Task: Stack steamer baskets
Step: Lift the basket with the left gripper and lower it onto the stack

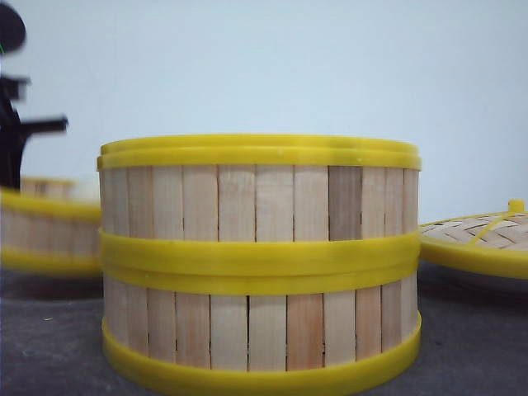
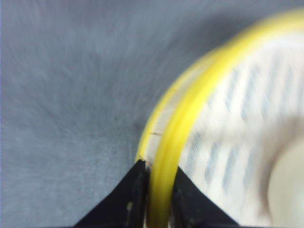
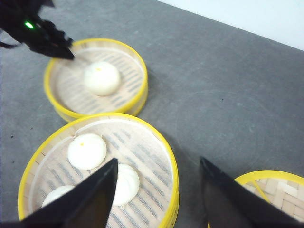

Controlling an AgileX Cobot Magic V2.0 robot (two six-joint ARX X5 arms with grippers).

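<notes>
Left gripper [image 2: 159,202] pinches the rim of the single steamer basket [image 3: 95,78] at ten o'clock from the two-basket stack [image 1: 260,264]. Right gripper [image 3: 156,190] hovers spread. A thin rim pinch could slip, spilling the bun [image 3: 101,78].

Two steamer baskets stacked upright at centre, top basket [image 1: 260,194] on bottom basket [image 1: 260,326], pale vertical slats, yellow rims, white buns inside the top one; third basket [image 1: 45,231] sits apart to the left, one bun inside.
</notes>
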